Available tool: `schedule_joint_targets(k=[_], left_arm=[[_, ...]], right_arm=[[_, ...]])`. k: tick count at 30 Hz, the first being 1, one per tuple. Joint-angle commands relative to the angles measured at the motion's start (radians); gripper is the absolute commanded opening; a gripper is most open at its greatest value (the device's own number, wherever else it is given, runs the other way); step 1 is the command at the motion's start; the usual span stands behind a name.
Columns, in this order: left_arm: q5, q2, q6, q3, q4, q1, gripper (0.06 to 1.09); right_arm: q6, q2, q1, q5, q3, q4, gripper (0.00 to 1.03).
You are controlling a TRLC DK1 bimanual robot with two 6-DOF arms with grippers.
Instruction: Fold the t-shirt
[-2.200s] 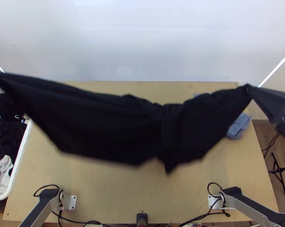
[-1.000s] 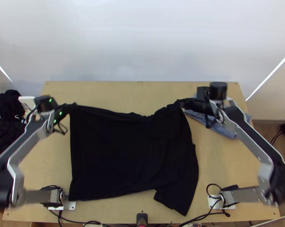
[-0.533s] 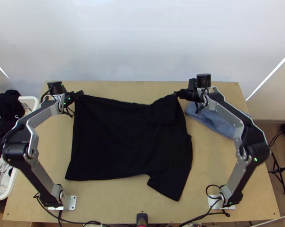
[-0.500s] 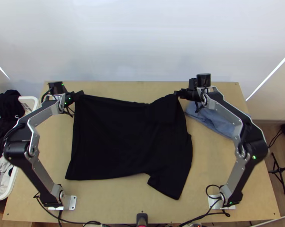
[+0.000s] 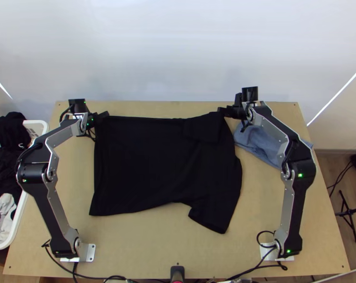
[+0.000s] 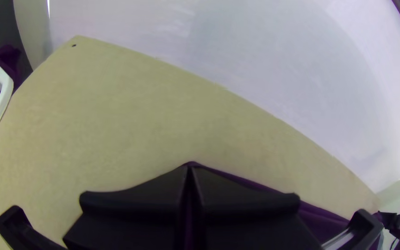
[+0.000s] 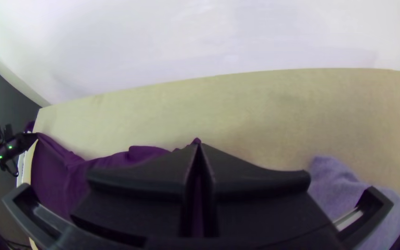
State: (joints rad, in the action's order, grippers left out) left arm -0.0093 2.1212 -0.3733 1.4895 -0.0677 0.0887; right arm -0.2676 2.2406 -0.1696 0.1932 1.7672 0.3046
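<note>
black t-shirt (image 5: 154,165) mostly spread across table (image 5: 140,245); left gripper (image 5: 105,114) pinching its ten o'clock corner, right gripper (image 5: 221,110) pinching edge at one; blue cloth (image 5: 258,141), two o'clock.

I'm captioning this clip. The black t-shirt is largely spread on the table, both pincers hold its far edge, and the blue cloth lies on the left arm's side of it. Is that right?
Only the side is wrong: the top view shows the blue cloth on the right arm's side of the black t-shirt. The rest stands.
</note>
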Motion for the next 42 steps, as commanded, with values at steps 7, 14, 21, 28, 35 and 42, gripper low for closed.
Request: schedule_joint_targets(k=[7, 14, 21, 28, 35, 42], left_arm=[[0.017, -0.136, -0.006, 0.051, -0.213, -0.040, 0.09], [0.097, -0.222, -0.003, -0.023, -0.276, -0.041, 0.09], [0.124, -0.310, 0.004, -0.164, -0.279, -0.041, 0.09], [0.129, -0.317, -0.016, -0.181, -0.254, 0.016, 0.09], [0.127, -0.244, -0.038, -0.106, -0.250, 0.039, 0.09], [0.120, -0.161, -0.099, -0.040, -0.170, 0.032, 0.09]], right_arm=[[0.001, -0.088, -0.018, -0.018, 0.046, 0.163, 0.03], [0.011, -0.239, -0.022, -0.018, -0.075, 0.179, 0.03], [0.016, -0.346, -0.019, -0.018, -0.189, 0.177, 0.03], [0.016, -0.374, -0.015, -0.018, -0.259, 0.176, 0.03], [-0.030, -0.297, -0.033, -0.031, -0.210, 0.097, 0.03], [-0.055, -0.182, -0.036, -0.097, -0.051, -0.005, 0.03]])
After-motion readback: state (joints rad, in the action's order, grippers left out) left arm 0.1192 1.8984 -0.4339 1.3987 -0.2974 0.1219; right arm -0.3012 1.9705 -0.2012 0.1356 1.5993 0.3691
